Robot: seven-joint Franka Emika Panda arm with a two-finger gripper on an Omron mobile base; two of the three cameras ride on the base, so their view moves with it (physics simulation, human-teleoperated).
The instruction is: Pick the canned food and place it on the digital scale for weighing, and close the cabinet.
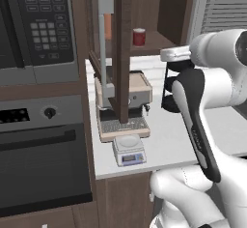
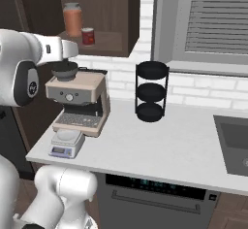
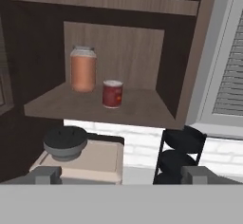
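Observation:
The canned food [image 3: 112, 93], a short red can with a silvery top, stands on the shelf of the open cabinet [image 3: 95, 108], right of a taller orange jar [image 3: 83, 69]. In the base views the canned food [image 1: 139, 36] [image 2: 87, 36] sits well above the counter. The cabinet door [image 1: 123, 53] swings out toward me, with its grey bar handle [image 1: 105, 43]. The digital scale [image 1: 129, 149] [image 2: 66, 143] rests at the counter's front edge, with nothing on its plate. My gripper [image 3: 122, 175] is open and holds nothing. It hangs in front of and below the shelf, apart from the can.
A beige espresso machine [image 2: 80, 99] with a black lid [image 3: 65, 141] stands under the cabinet, just behind the scale. A black three-tier rack [image 2: 151, 91] stands to its right. A sink [image 2: 235, 140] lies at the far right. A microwave [image 1: 36, 26] and oven [image 1: 43, 149] are on the left.

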